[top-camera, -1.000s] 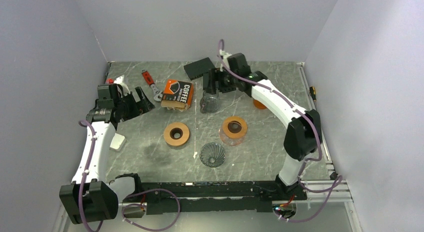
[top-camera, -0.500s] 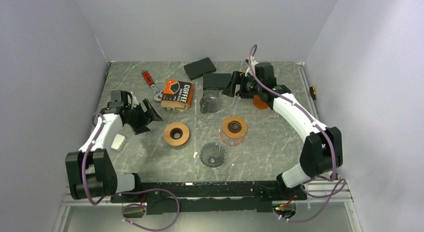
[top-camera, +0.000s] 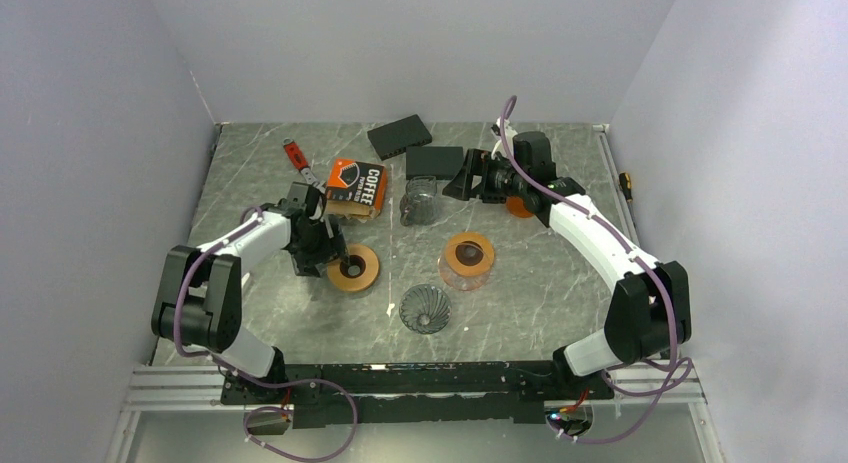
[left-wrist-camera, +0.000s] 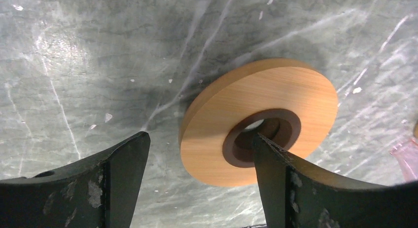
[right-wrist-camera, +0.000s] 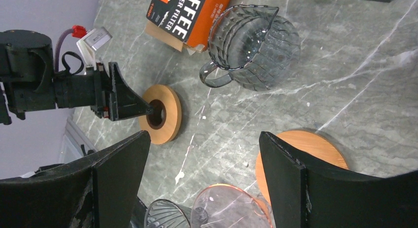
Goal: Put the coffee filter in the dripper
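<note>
The orange coffee filter box lies at the back centre and also shows in the right wrist view. No loose filter shows. A grey ribbed glass dripper sits near the front centre. A pink dripper sits in a wooden ring. My left gripper is open and low over a second wooden ring. One fingertip is at the ring's hole, the other is outside the rim. My right gripper is open and empty, held above the table behind the pink dripper.
A glass pitcher stands beside the filter box. Two black boxes lie at the back. A red-handled wrench lies at the back left. A wooden coaster lies under the right arm.
My left arm has swung right from the table's left side to the wooden ring. My right gripper has drawn back right from the pitcher, then barely moved.
</note>
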